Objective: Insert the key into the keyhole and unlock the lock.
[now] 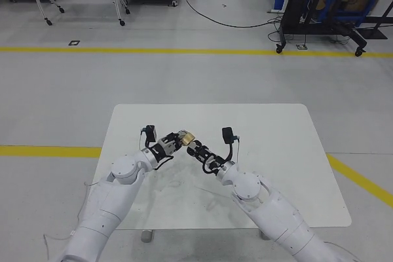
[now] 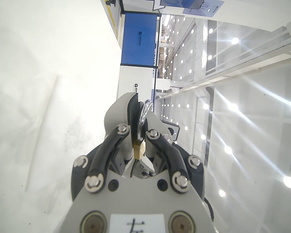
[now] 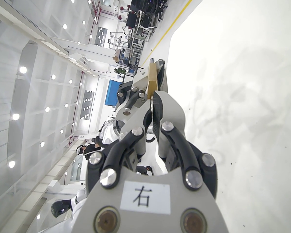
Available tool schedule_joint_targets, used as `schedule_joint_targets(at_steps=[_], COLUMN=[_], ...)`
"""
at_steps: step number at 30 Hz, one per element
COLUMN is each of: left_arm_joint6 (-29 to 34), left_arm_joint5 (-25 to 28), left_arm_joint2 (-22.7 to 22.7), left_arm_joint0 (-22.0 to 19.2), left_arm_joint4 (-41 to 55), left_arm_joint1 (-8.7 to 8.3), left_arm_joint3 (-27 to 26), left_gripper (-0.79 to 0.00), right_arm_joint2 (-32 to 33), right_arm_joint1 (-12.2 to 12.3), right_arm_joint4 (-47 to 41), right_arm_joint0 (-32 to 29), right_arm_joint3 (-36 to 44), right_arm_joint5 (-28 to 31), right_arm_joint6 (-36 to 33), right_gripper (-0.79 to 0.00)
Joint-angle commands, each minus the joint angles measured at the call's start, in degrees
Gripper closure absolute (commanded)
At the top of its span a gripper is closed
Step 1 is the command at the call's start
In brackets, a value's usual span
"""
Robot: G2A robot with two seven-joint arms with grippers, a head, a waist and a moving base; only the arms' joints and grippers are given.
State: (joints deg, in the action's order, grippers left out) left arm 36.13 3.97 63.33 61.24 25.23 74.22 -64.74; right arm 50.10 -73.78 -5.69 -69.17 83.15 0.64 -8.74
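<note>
Above the middle of the white table [image 1: 275,144] my two grippers meet tip to tip. My left gripper [image 1: 177,139] is shut on the brass padlock [image 1: 187,137]. In the left wrist view the lock's brass body [image 2: 138,150] sits deep between the fingers, and its silver shackle [image 2: 145,111] lies at the tips of the left gripper [image 2: 141,112]. My right gripper [image 3: 151,104] is shut on a small silver key [image 3: 151,107], whose end meets the bottom of the padlock [image 3: 152,81]. The keyhole is hidden.
The tabletop [image 3: 232,73] under both arms is bare, with faint smudges. Its far edge and rounded corners lie well beyond the grippers. A yellow floor line [image 1: 183,51] and wheeled racks [image 1: 321,26] are far behind the table.
</note>
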Motion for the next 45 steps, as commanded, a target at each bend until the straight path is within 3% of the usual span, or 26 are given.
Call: schedule_joint_targets(at_steps=[1,2,3,4,5,19,25,26,27,29,33,36,45], left_arm_joint6=[0.0,0.0,0.0,-0.1,-0.2,1.0,5.3,6.4,7.6,10.5,18.2,21.2,25.7], left_arm_joint5=[0.0,-0.1,-0.1,-0.2,-0.3,-3.0,-8.7,-9.7,-10.6,-12.7,-17.7,-18.8,-16.9], left_arm_joint2=[-0.1,-0.1,-0.1,0.1,0.3,1.1,1.7,1.7,1.6,1.3,0.7,0.2,-1.6], left_arm_joint0=[0.1,0.1,0.1,0.1,0.1,-0.2,-1.6,-2.0,-2.5,-3.3,-5.2,-6.9,-9.5], left_arm_joint4=[-0.4,-0.5,-0.5,-0.2,0.2,3.5,10.5,11.8,12.7,15.3,22.0,23.5,23.3], left_arm_joint1=[0.03,0.03,0.04,0.04,0.05,0.27,0.65,0.75,0.84,1.09,1.74,2.08,2.81], left_arm_joint3=[-0.1,-0.2,-0.2,-0.1,0.0,1.1,4.6,5.4,6.3,8.0,12.5,15.7,19.9], left_gripper=[0.000,0.000,0.000,0.000,0.000,0.000,0.000,0.000,0.000,0.000,0.000,0.000,0.000], right_arm_joint2=[0.1,0.2,0.2,0.3,0.4,4.4,9.2,9.6,9.9,10.1,9.3,8.4,5.6], right_arm_joint1=[-0.1,-0.2,-0.2,-0.3,-0.4,-0.2,0.7,0.8,0.8,0.9,0.7,0.4,-0.9], right_arm_joint4=[0.0,0.1,0.1,0.1,0.1,-0.4,-0.5,-1.1,-1.9,-3.4,-5.6,-6.3,-0.1], right_arm_joint0=[0.0,0.0,0.0,0.0,-0.1,-2.3,-6.1,-6.9,-7.5,-8.0,-7.3,-6.2,-2.4], right_arm_joint3=[-0.1,-0.2,-0.2,-0.2,-0.1,2.6,7.3,8.0,8.3,8.3,6.1,3.7,-2.3], right_arm_joint5=[-0.1,-0.1,-0.1,-0.1,-0.1,1.4,9.3,11.7,14.1,17.9,23.1,25.7,23.8], right_arm_joint6=[0.0,0.1,0.1,0.1,0.1,-1.4,-1.3,-1.8,-2.8,-5.3,-9.9,-11.5,-6.9], right_gripper=[0.000,0.000,-0.209,-0.736,-0.785,-0.785,-0.785,-0.637,-0.360,-0.022,0.000,0.000,0.000])
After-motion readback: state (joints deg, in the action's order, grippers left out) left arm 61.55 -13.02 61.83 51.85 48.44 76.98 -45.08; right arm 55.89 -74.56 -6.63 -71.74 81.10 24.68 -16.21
